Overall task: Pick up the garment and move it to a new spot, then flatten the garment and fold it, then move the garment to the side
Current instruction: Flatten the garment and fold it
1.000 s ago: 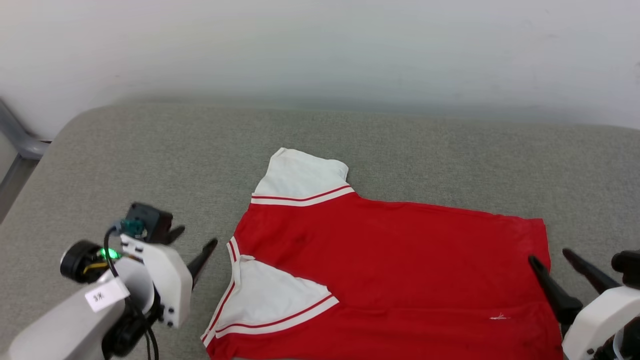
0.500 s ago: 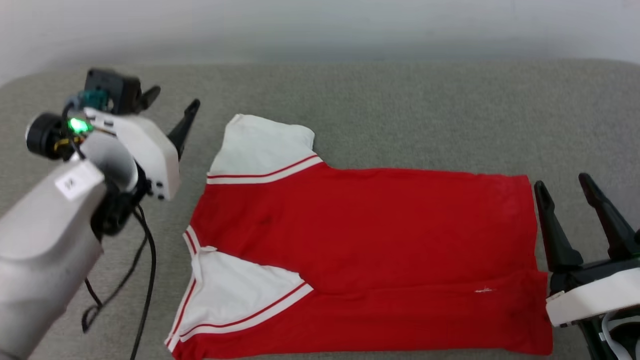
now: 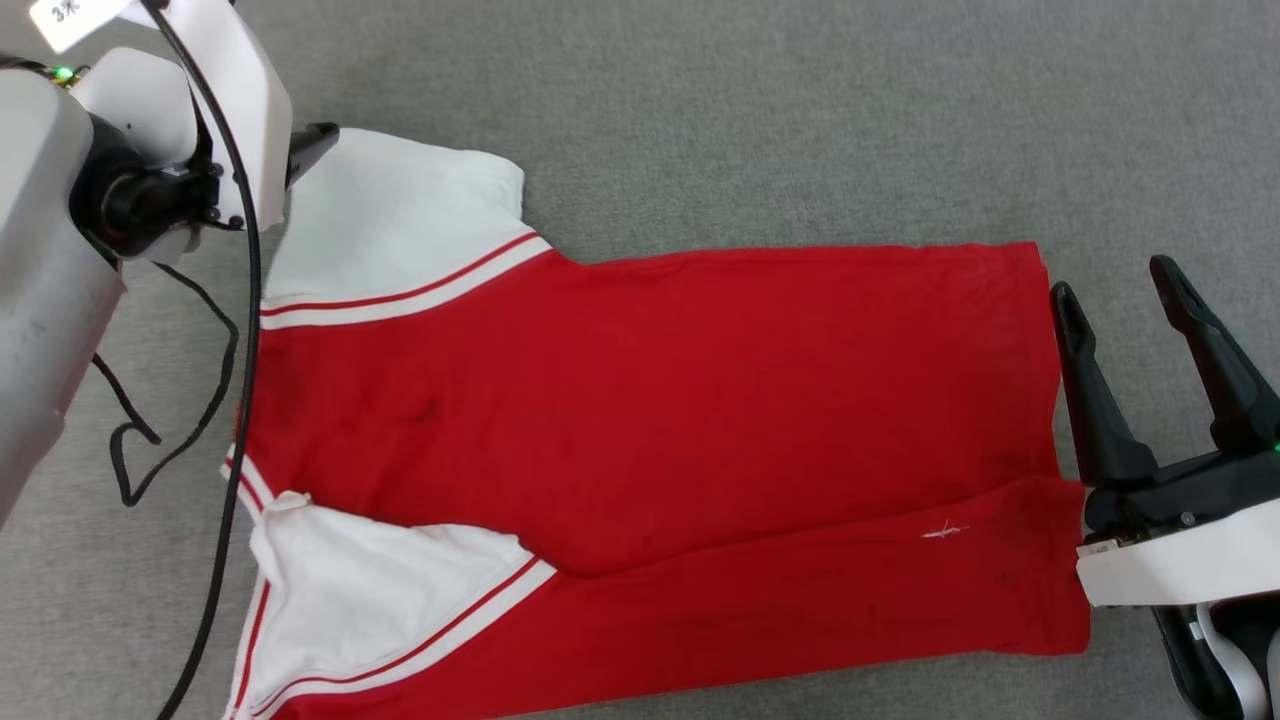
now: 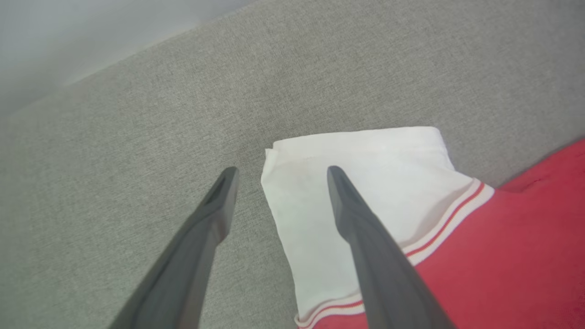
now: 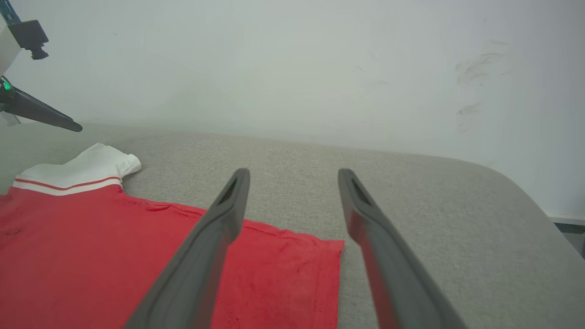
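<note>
The garment [image 3: 650, 400], a red shirt with white sleeves and striped trim, lies partly folded on the grey surface, collar to the left and hem to the right. My left gripper [image 4: 282, 169] is open over the outer corner of the far white sleeve [image 3: 400, 220]. One finger is above the sleeve [image 4: 365, 173] and the other above bare grey fabric. My right gripper [image 3: 1113, 277] is open just right of the hem's far corner, holding nothing. In the right wrist view the right gripper [image 5: 293, 171] straddles the hem edge of the garment [image 5: 91, 256].
The grey upholstered surface [image 3: 800, 120] stretches beyond the shirt to a pale wall [image 5: 292, 68]. Its rounded right end [image 5: 525, 192] drops off past my right gripper. A black cable [image 3: 215, 400] hangs from my left arm over the collar end.
The head camera has tipped down and closer. My left arm has reached forward from beside the collar to the far sleeve. The right gripper has advanced along the hem. Both stay open.
</note>
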